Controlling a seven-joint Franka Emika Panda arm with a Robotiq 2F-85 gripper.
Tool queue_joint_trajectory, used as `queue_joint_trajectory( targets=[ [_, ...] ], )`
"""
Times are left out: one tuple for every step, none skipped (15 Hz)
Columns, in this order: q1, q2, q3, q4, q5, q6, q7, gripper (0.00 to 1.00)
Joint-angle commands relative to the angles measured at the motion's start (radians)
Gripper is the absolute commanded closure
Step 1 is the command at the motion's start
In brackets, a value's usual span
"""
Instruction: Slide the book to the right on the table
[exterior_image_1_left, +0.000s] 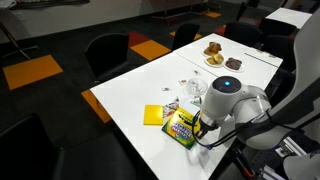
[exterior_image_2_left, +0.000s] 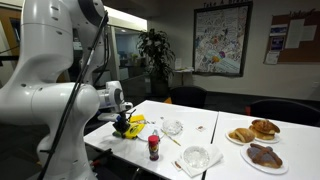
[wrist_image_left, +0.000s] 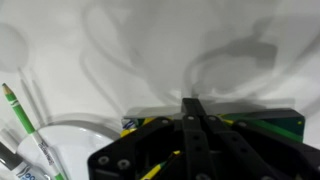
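White table (exterior_image_1_left: 140, 90) in an office room. Near end: book (exterior_image_1_left: 182, 128) lies flat just beside yellow square (exterior_image_1_left: 152, 115). Gripper (wrist_image_left: 195, 108) fingers are pressed together, tips seemingly on its top. Probably the contact step; next calls for steady downward pressure and a rightward push. Pastry plates (exterior_image_1_left: 215, 55) at far end.

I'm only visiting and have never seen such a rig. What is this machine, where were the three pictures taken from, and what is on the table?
It is a white robot arm with a black claw at its end. Two pictures come from cameras standing in the room; the third looks down from the arm's wrist. On the white table lie a green and yellow book, a yellow square, plates of pastries and a small bottle. The claw looks shut, its tip down at the book's edge, and seems to hold nothing.
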Motion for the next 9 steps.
queue_joint_trajectory(
  targets=[
    [0.069,-0.019,-0.109,-0.002,-0.079,0.051,0.069,1.0],
    [0.082,-0.015,-0.129,0.005,-0.093,0.063,0.081,1.0],
    [0.097,-0.009,-0.148,0.015,-0.104,0.07,0.093,1.0],
    [0.112,-0.005,-0.164,0.022,-0.112,0.079,0.101,1.0],
    [0.126,-0.002,-0.179,0.03,-0.118,0.083,0.109,1.0],
    [0.137,-0.001,-0.19,0.036,-0.121,0.086,0.115,1.0],
    [0.141,-0.005,-0.191,0.038,-0.117,0.089,0.115,1.0],
    [0.125,-0.017,-0.167,0.034,-0.095,0.092,0.1,1.0],
    [0.099,-0.043,-0.123,0.022,-0.06,0.082,0.081,1.0]
  ],
)
